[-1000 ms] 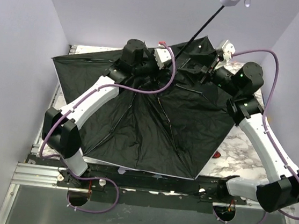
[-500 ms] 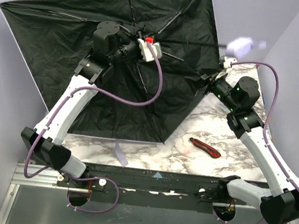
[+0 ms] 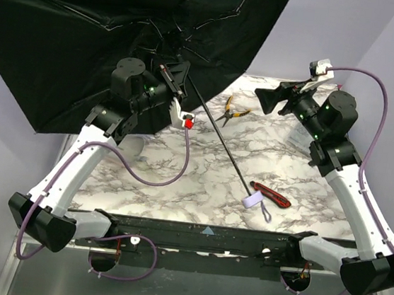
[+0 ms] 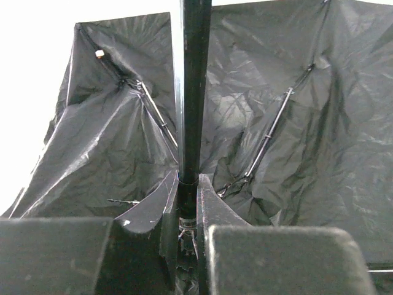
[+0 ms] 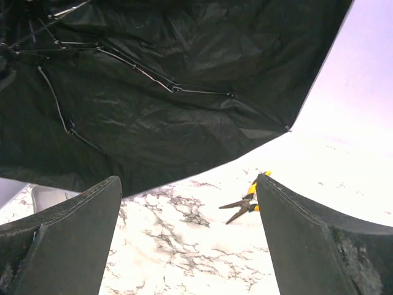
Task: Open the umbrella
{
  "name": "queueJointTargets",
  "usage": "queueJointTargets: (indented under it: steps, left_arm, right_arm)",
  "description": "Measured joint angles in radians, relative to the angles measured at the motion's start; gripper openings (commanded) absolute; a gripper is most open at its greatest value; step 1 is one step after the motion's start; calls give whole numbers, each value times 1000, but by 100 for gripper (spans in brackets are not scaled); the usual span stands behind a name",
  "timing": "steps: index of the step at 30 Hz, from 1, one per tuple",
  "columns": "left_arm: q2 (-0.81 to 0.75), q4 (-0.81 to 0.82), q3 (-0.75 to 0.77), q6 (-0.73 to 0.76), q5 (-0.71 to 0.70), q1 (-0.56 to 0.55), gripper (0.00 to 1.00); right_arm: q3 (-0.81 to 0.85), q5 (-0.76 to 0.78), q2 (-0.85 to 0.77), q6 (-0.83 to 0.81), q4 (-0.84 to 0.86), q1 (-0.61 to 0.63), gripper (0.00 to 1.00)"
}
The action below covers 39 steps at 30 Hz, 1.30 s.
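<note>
The umbrella (image 3: 89, 28) is open, its black canopy raised over the tabletop's (image 3: 179, 181) far left, its handle (image 3: 253, 201) down beside the utility knife (image 3: 271, 195). The left gripper (image 4: 187, 184) pinches its shaft near the hub. The right gripper (image 5: 189, 184) hangs spread and empty.

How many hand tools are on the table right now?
2: pliers at the far middle; knife near the front edge, beside the umbrella handle. The canopy may hide more.

We log: umbrella canopy (image 3: 89, 28) aloft far-left, above table (image 3: 199, 190) | its handle (image 3: 253, 201) near front edge, knife (image 3: 272, 196) just right | pliers (image 3: 231, 111) behind, mid-table | right hand (image 3: 270, 99) far right, apart.
</note>
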Motion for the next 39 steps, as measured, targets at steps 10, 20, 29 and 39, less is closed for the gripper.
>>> queueJointTargets:
  steps: [10, 20, 29, 39]
  left_arm:
    - [-30, 103, -86, 254, -70, 26, 0]
    - [-147, -63, -146, 276, -52, 6, 0]
    - [-159, -302, -78, 276, 40, 6, 0]
    - [-149, -418, -43, 276, 35, -12, 0]
  right_arm:
    - [31, -170, -19, -46, -36, 0, 91]
    - [198, -384, -39, -124, 0, 2, 89]
    - [342, -348, 36, -329, -105, 117, 89]
    - [306, -164, 12, -660, -59, 362, 91]
